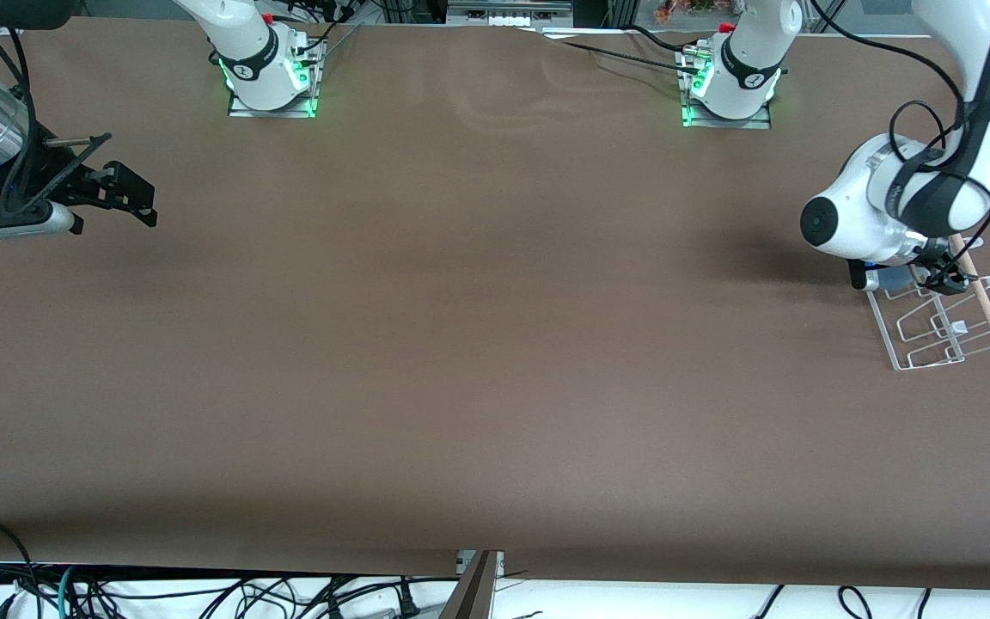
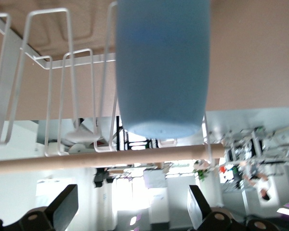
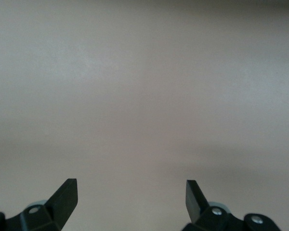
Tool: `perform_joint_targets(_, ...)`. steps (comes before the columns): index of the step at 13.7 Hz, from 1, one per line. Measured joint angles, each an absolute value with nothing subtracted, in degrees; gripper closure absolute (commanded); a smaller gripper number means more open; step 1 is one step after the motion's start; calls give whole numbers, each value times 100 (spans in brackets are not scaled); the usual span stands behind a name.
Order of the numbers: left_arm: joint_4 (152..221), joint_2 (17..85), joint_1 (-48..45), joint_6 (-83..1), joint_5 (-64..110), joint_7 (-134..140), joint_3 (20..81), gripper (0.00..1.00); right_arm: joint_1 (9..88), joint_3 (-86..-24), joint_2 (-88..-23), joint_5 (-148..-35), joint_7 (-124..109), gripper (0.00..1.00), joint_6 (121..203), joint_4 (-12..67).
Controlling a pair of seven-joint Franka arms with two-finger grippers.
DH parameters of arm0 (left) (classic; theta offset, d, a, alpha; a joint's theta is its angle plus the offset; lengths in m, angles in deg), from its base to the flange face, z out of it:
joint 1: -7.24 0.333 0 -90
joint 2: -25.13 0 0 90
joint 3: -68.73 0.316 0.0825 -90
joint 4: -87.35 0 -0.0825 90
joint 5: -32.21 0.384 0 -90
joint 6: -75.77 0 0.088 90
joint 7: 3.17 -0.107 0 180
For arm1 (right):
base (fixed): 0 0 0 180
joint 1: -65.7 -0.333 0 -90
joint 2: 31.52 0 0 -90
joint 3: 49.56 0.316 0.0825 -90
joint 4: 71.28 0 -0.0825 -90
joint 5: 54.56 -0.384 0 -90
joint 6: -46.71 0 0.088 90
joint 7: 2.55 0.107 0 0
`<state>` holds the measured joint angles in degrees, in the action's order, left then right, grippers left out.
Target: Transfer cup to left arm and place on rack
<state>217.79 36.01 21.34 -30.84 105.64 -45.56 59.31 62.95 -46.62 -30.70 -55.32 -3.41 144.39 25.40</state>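
The light-blue cup (image 2: 161, 67) rests on the white wire rack (image 2: 53, 96) among its prongs, its closed end toward my left gripper (image 2: 132, 207). That gripper is open and empty, drawn back from the cup, with the rack's wooden dowel (image 2: 86, 161) between them. In the front view the rack (image 1: 933, 331) stands at the left arm's end of the table, the cup (image 1: 890, 278) shows as a small blue patch under the left arm's wrist, and the left gripper (image 1: 946, 271) is over the rack's end farthest from the camera. My right gripper (image 1: 130, 193) is open and empty, waiting over the right arm's end of the table; it also shows in its wrist view (image 3: 131, 192).
The brown table (image 1: 478, 327) spreads wide between the two arms. The arm bases (image 1: 267, 73) stand along the edge farthest from the camera. Cables hang past the table's near edge (image 1: 203, 593).
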Motion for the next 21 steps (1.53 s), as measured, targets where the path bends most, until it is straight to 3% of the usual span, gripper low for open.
perform_joint_targets(4,20764,3236,2068,-2653,8663,-4575,5892,0,6306,-4681,-3070,-5532,-341,1,14361,2538)
perform_joint_targets(12,18699,3177,1709,-1697,5682,-4202,5876,0,6306,-4673,-3020,-5532,-341,1,14011,2489)
perform_joint_targets(21,17503,3170,1371,-992,3785,-1667,5873,0,6307,-4674,-3024,-5532,-339,1,13971,2480)
